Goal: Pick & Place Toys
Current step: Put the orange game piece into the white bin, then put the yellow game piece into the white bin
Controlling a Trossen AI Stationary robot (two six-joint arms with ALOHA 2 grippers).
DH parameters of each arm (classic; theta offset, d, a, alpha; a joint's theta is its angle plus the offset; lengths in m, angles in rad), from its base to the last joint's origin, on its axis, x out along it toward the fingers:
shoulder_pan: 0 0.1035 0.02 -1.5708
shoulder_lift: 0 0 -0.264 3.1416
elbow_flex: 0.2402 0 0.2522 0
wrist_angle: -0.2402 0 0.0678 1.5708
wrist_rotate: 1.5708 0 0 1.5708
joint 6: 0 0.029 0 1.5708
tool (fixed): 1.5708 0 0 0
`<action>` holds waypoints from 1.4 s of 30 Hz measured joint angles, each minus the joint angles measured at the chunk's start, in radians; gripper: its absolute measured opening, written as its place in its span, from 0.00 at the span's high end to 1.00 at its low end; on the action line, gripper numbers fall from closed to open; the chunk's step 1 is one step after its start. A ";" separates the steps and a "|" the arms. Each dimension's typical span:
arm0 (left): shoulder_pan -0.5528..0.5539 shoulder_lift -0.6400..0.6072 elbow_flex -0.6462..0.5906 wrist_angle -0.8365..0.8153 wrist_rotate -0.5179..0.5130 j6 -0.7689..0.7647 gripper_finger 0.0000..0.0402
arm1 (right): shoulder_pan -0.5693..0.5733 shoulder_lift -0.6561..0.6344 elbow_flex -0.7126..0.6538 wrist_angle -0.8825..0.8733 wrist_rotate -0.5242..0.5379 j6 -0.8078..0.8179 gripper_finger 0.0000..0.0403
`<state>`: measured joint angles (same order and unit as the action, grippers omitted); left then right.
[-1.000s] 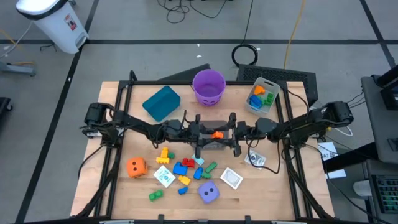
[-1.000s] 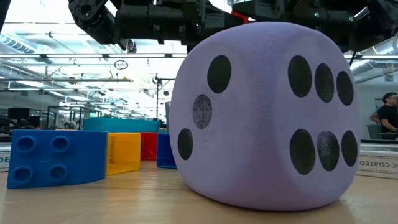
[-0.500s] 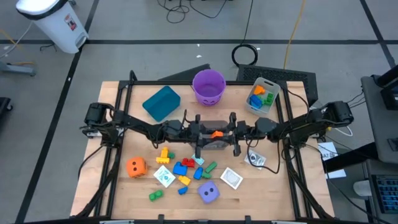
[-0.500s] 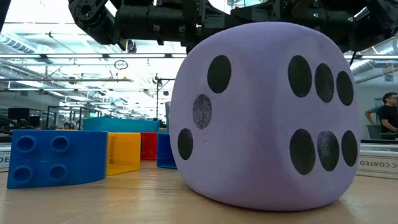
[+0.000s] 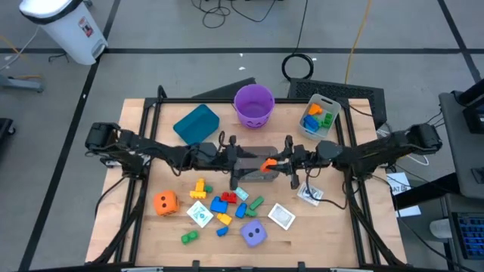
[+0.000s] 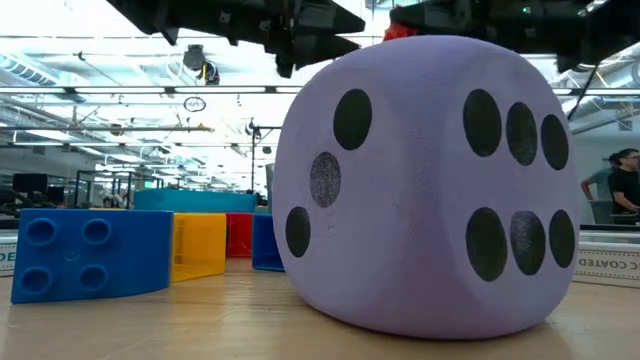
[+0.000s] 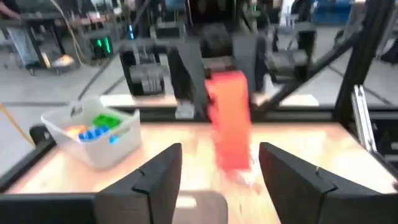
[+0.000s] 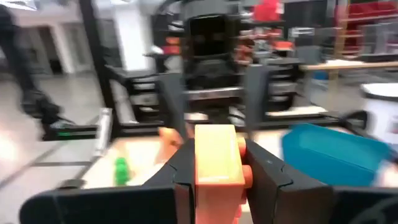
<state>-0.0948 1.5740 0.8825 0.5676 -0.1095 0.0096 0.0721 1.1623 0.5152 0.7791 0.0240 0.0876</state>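
Observation:
My right gripper (image 5: 278,162) is shut on an orange block (image 5: 266,164) above the table's middle; the block also shows in the right wrist view (image 8: 216,155). My left gripper (image 5: 243,162) faces it from the left. Its fingers are open (image 7: 221,152), with the orange block (image 7: 230,118) a little ahead of them and not touched. On the near half of the table lie several coloured blocks (image 5: 223,204), an orange die (image 5: 165,202), a purple die (image 5: 254,234) and white cards (image 5: 281,216). The purple die (image 6: 430,190) fills the low view, resting on one face. My right gripper pinches the orange block between its two fingers, one on each side of it (image 8: 200,158). The fingers lie level and point toward the table's left. The block is lifted clear of the table and juts out ahead of the fingers toward my left gripper.
A teal bin (image 5: 197,125), a purple bucket (image 5: 253,104) and a clear tub (image 5: 318,117) holding blocks stand along the far side. Another card (image 5: 310,193) lies under my right arm. Black frame bars run along the table's left and right sides.
My left arm has drawn back toward the table's left edge, and its gripper now stands off the orange block. My right gripper has gone a little toward the right edge, and the block has stayed with it, clear of the table.

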 joint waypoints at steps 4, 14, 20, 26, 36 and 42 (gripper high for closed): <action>0.000 0.002 0.000 -0.019 -0.003 -0.020 0.40 | -0.011 -0.105 0.000 -0.195 0.136 -0.050 0.82; 0.001 0.011 0.000 -0.042 -0.004 -0.019 0.39 | -0.096 -0.293 -0.025 -0.657 0.788 -0.127 0.84; 0.003 0.011 0.000 -0.042 -0.004 -0.019 0.39 | -0.252 -0.331 -0.116 -0.652 0.835 -0.094 0.82; 0.003 0.012 0.000 -0.042 -0.004 -0.020 0.39 | -0.443 -0.342 -0.189 -0.634 0.756 -0.078 0.84; 0.003 0.012 0.000 -0.043 -0.005 -0.022 0.39 | -0.605 -0.342 -0.256 -0.624 0.757 -0.044 0.73; 0.003 0.012 0.000 -0.043 -0.005 -0.026 0.39 | -0.608 -0.342 -0.256 -0.590 0.655 -0.045 0.58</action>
<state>-0.0921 1.5860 0.8825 0.5246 -0.1143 -0.0166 -0.5354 0.8207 0.2592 0.1893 0.6787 0.0423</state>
